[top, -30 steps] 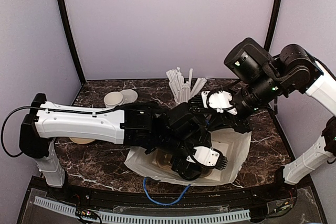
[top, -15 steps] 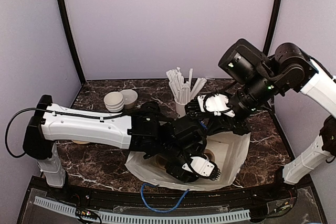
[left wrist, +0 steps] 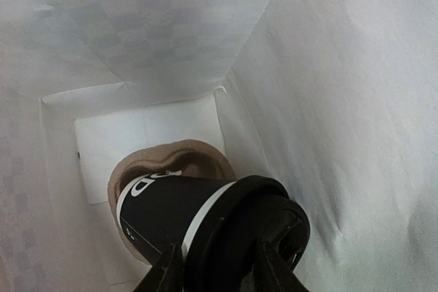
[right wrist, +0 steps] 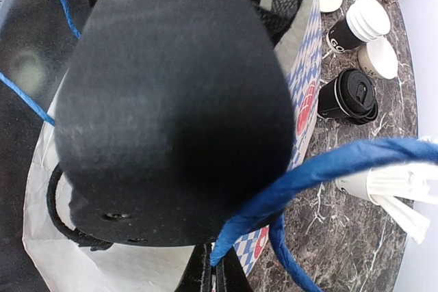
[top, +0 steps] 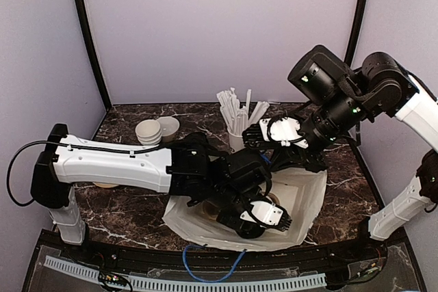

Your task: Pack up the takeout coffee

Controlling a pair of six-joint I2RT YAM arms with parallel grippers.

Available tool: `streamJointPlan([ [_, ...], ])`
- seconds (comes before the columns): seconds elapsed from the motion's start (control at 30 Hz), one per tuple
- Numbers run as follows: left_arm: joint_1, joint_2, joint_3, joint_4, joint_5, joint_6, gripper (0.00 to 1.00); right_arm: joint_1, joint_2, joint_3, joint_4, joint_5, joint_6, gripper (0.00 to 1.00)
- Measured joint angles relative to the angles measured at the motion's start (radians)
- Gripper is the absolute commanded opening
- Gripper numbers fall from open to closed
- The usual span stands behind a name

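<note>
Top cam high, looking down; L wrist cam deep inside bag (top: 304,193) — R wrist, largely blocked, prob. beside it.

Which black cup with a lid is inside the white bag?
The tilted lidded cup between the fingers of the left gripper, down in the white bag. The other lidded cup stands outside on the table, beside the lidless stack.

Left arm (top: 109,162): long white shell, black joints, thin black cable looped from the base. Right arm (top: 417,111): white links, bulky black cylindrical joints with small green lights. Left pincer (top: 277,217) and right pincer (top: 260,139): white plates on black heads.
</note>
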Motion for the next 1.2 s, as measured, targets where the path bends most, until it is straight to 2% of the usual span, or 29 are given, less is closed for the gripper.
streamJointPlan([
  [0.17,0.0,-0.053,0.0,0.009,0.001,-0.036,0.32,0.0,-0.001,-0.017,0.003,0.007,-0.014,0.0],
  [0.53,0.0,-0.172,-0.003,0.008,0.013,-0.073,0.33,0.002,-0.017,-0.018,0.056,0.035,-0.022,0.0],
  [0.6,0.0,-0.202,-0.011,0.011,0.02,-0.077,0.41,0.002,-0.018,-0.018,0.057,0.043,-0.022,0.0],
  [0.77,0.0,-0.274,-0.076,0.055,0.033,-0.053,0.73,0.002,-0.006,-0.022,0.04,0.056,-0.021,0.0],
  [0.83,-0.005,-0.299,-0.149,0.094,0.009,-0.024,0.81,0.002,0.008,-0.014,0.036,0.053,-0.021,0.0],
  [0.97,-0.027,-0.294,-0.293,0.151,-0.074,0.055,0.86,0.008,0.029,0.003,0.031,0.034,-0.022,0.0],
  [1.17,-0.038,-0.202,-0.312,0.232,-0.18,0.169,0.91,0.066,0.048,0.037,0.016,0.012,-0.022,0.0],
  [1.2,-0.038,-0.191,-0.312,0.243,-0.193,0.183,0.97,0.074,0.051,0.043,0.014,0.008,-0.022,0.0],
])
